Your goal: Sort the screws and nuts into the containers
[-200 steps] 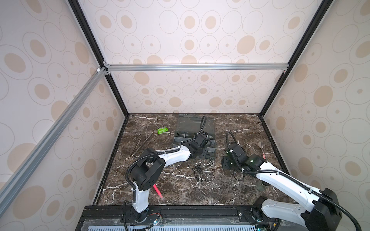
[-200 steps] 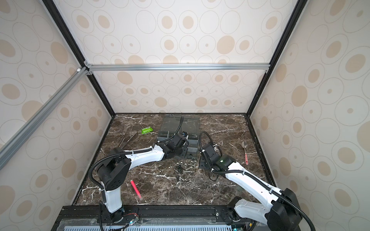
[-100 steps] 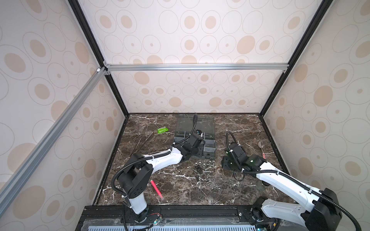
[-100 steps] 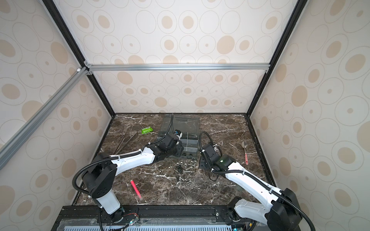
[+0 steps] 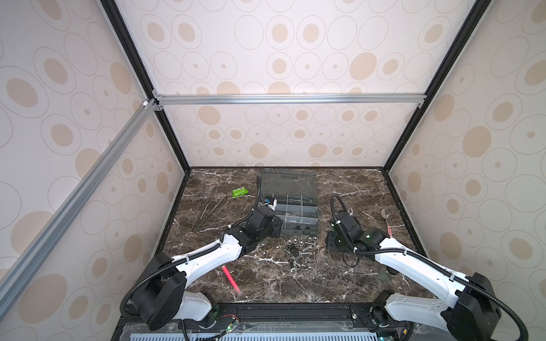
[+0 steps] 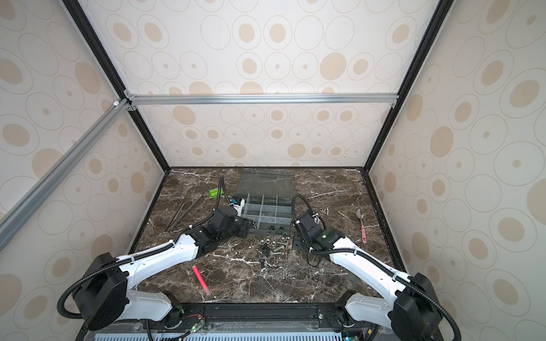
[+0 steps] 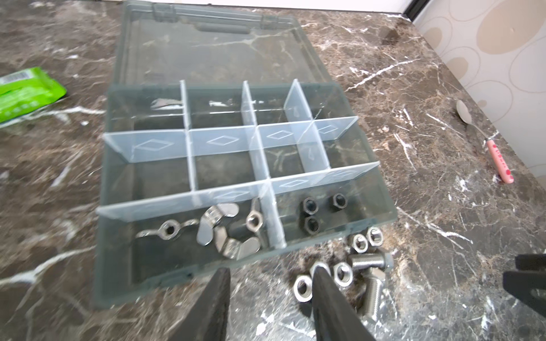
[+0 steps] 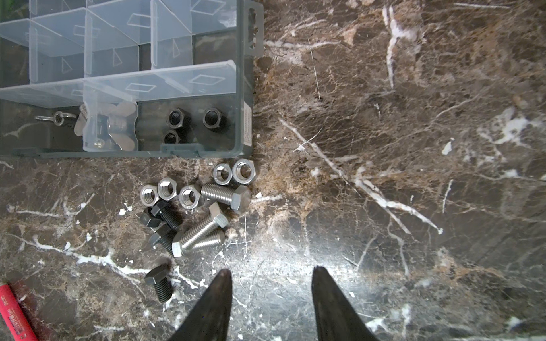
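The dark grey organiser box (image 7: 124, 283) lies open, its containers marked off by translucent dividers. Silver winged nuts (image 7: 218, 227) fill the near left container and three black nuts (image 7: 313, 211) the one beside it. In front of the box, loose silver nuts (image 8: 167, 189), silver screws (image 8: 201, 228) and black screws (image 8: 159, 283) lie in a pile (image 5: 298, 246). My left gripper (image 7: 269, 269) is open and empty well above the table by the box's front left corner. My right gripper (image 8: 271, 270) is open and empty over bare marble, right of the pile.
The box's clear lid (image 5: 289, 183) lies flat behind it. A green packet (image 5: 239, 192) and tweezers (image 5: 206, 214) sit at the back left. A pink pen (image 5: 232, 279) lies front left, and a pink-handled spoon (image 5: 387, 221) by the right wall.
My left gripper has drawn back from over the box toward its front left corner, and its jaws stand a little wider. The right arm has not moved.
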### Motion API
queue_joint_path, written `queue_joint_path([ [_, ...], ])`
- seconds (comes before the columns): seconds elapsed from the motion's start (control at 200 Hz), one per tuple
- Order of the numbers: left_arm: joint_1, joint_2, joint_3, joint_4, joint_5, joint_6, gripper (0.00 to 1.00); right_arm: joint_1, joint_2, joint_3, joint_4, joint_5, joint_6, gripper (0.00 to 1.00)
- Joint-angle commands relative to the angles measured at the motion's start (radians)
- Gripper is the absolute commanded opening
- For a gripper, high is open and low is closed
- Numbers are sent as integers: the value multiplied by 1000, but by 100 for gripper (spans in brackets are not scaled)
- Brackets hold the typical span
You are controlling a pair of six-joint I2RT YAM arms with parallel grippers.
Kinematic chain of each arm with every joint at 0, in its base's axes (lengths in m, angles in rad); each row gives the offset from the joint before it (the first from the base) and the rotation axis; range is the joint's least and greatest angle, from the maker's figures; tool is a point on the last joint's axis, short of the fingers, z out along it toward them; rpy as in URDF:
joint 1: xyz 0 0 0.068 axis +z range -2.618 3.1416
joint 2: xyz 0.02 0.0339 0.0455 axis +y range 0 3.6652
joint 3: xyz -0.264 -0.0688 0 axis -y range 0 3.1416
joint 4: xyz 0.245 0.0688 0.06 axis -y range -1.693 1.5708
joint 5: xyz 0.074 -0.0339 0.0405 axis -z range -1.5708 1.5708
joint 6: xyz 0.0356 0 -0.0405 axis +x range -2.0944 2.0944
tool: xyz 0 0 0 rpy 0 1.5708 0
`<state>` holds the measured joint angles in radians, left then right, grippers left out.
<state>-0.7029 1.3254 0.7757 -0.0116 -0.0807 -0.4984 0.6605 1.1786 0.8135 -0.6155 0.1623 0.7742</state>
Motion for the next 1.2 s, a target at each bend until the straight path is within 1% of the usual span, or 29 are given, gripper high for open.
queue_joint_path([
  [0.0, 23, -72, -36, 7, -30, -22, 46, 10, 21, 28, -5, -7, 3, 48],
  [0.225, 47, -225, -144, 6, -69, -36, 48, 14, 52, 50, 1, -16, -7, 48],
  [0.42, 60, -364, -262, 48, -89, -90, 52, 22, 75, 58, 12, -26, -8, 47],
  [0.66, 66, -500, -353, 33, -121, -128, 58, 38, 105, 65, 29, -40, -10, 47],
  [0.825, 68, -563, -391, 28, -144, -148, 62, 61, 149, 90, 41, -49, -16, 47],
  [1.19, 72, -616, -421, 14, -142, -169, 64, 107, 295, 214, 46, -87, -74, 47],
])
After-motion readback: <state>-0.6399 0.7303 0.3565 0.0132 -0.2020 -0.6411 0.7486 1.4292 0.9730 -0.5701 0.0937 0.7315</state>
